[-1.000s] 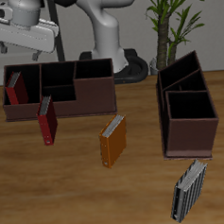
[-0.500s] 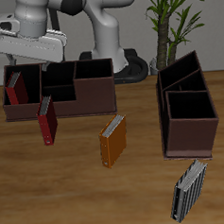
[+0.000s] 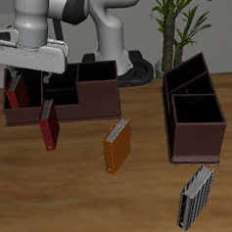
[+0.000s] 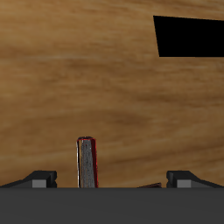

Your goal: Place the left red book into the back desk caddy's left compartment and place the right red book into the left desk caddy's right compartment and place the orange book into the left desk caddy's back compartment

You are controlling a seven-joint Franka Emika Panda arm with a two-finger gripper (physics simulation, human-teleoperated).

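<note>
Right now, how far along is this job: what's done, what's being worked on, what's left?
Done, it seems: one red book stands in the back caddy's end compartment. In hand: nothing gripped; the open tool hangs above the other red book, upright on the table. Left: that book and the orange book are outside the left caddy.

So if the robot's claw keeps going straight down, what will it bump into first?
Probably the red book standing on the table. The claw is open and points down, and its own camera shows that book between the fingers. How far below is hard to tell.
</note>
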